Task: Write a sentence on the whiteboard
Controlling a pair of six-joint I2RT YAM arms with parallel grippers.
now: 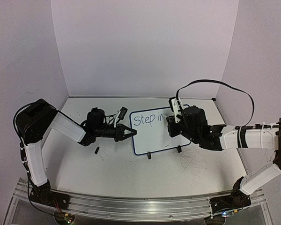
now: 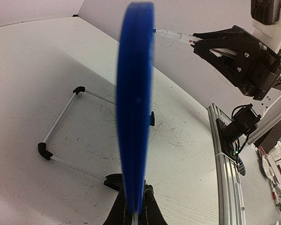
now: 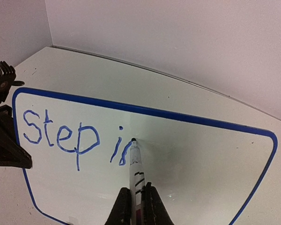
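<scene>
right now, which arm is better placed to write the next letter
Right. The right pincer grips the marker, tip on the whiteboard after "Step in"; the left pincer is clamped on the board's left edge.

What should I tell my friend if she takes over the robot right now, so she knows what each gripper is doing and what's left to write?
Left gripper: shut on the left edge of the whiteboard, holding it steady.
Right gripper: shut on the marker, whose tip is on the board just after the "i".
Done: the sentence so far reads "Step i" plus the start of another letter.
Left: finish that word and the rest of the sentence, keeping both grips.
</scene>
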